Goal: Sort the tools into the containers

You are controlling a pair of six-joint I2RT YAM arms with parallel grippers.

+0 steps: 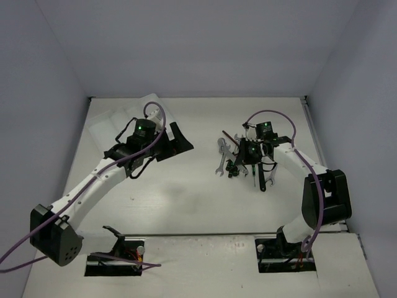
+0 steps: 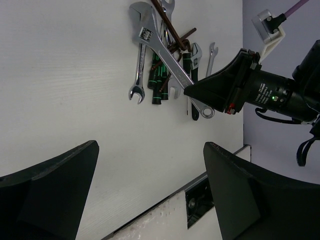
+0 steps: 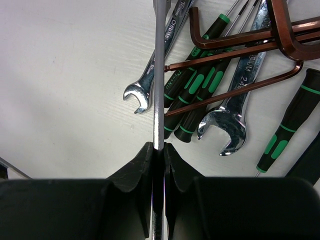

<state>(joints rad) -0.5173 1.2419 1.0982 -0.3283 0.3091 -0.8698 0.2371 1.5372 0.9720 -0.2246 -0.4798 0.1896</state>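
Observation:
The tools lie in a pile (image 1: 232, 160) right of the table's middle: silver open-end wrenches (image 3: 234, 112), black screwdrivers with green marks (image 3: 192, 92) and brown hex keys (image 3: 250, 42). My right gripper (image 3: 159, 147) is shut on a large silver adjustable wrench (image 2: 160, 47), seen edge-on in the right wrist view (image 3: 158, 75), its head over the pile. In the top view that gripper (image 1: 251, 152) sits at the pile. My left gripper (image 1: 180, 141) is open and empty, left of the pile; its fingers (image 2: 55, 175) frame bare table. The white tray (image 1: 102, 127) lies at the back left, mostly hidden by the left arm.
A black-handled adjustable wrench (image 2: 194, 57) and a small silver wrench (image 2: 212, 52) lie on the pile's right side. The table's front edge with an arm-base cut-out (image 2: 200, 202) shows below the left gripper. Purple cables run along both arms.

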